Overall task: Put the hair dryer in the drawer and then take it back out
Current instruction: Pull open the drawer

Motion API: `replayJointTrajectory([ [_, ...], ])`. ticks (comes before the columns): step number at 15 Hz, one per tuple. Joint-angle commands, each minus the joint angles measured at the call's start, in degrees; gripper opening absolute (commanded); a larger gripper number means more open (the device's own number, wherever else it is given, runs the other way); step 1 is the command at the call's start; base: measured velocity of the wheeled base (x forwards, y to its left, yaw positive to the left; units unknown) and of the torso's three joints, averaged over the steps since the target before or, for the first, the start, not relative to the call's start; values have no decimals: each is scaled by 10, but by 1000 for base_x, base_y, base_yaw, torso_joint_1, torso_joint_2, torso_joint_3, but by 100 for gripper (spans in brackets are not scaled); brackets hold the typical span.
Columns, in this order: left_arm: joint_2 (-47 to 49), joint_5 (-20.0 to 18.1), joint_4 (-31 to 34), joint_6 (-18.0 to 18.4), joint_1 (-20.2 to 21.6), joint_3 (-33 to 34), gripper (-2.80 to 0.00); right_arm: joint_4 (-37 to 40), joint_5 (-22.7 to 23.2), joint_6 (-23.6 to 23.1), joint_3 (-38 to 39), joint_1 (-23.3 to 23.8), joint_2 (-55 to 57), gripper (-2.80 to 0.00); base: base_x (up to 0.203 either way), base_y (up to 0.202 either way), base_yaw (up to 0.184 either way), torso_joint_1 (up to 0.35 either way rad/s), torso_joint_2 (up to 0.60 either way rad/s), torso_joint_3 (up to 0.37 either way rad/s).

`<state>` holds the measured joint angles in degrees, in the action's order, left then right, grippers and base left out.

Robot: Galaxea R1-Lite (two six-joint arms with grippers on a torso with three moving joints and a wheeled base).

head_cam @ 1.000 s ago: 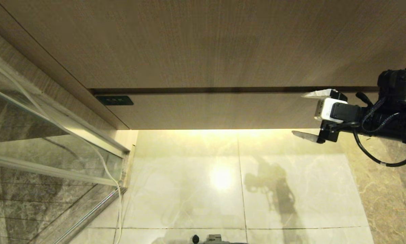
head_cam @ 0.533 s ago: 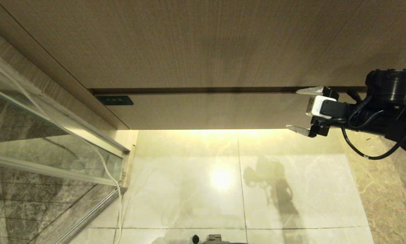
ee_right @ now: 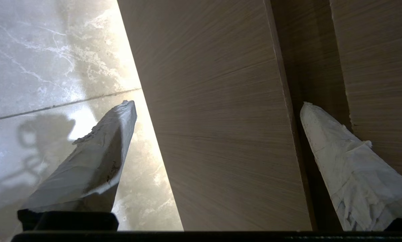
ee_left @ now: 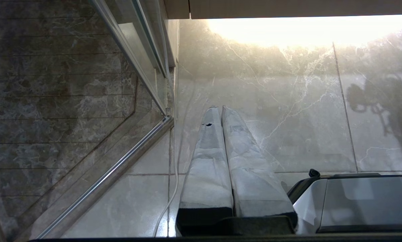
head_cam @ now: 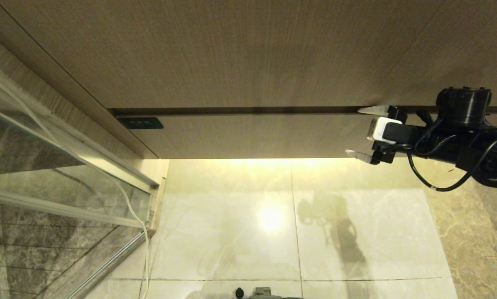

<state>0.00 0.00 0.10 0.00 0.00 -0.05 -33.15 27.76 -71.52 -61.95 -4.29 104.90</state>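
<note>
Right pincer [head_cam: 362, 133]: spread wide and empty at the right edge of the head frame; one white-wrapped finger sits at the dark gap along the drawer's top edge, the other at the drawer's lower edge, so the wood front lies between them.
Right pincer, wrist frame [ee_right: 217, 111]: two taped fingers, well apart, the drawer front filling the space between.
Left pincer [ee_left: 220, 111]: clenched on nothing, its two wrapped fingers pressed side by side, pointing at the floor.
Nearest, bottom of head frame: a small dark part of the robot's base [head_cam: 260, 292] pokes in at bottom centre.
Floor [head_cam: 231, 224]: pale glossy marble tiles, with one bright light spot and the arm's shadow at centre right.
Cord [head_cam: 136, 216]: one thin pale cord runs down the left side, past the glass, to the floor.
Glass panel [head_cam: 45, 174]: one metal-framed pane at lower left, dark marble behind it.
Drawer [head_cam: 265, 135]: one plain wood-grain front, pushed in, across the middle of the frame.
Socket plate [head_cam: 140, 123]: one small dark plate at the drawer's left end.
Farthest: a broad wood panel [head_cam: 231, 54] fills the upper frame.
In the way: nothing lies between the right pincer and the drawer front.
Hair dryer: not visible in any frame.
</note>
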Motion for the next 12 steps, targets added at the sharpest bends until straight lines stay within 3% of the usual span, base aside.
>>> replayJointTrajectory([
  [1,0,0,0,0,0,0,-280,-11,2,-1,0,0,12,0,0,0,0,0,0,0],
  [5,0,0,0,0,0,0,-280,-56,1,12,-1,0,30,0,0,0,0,0,0,0],
  [12,0,0,0,0,0,0,-280,-15,-1,19,3,-1,51,0,0,0,0,0,0,0],
])
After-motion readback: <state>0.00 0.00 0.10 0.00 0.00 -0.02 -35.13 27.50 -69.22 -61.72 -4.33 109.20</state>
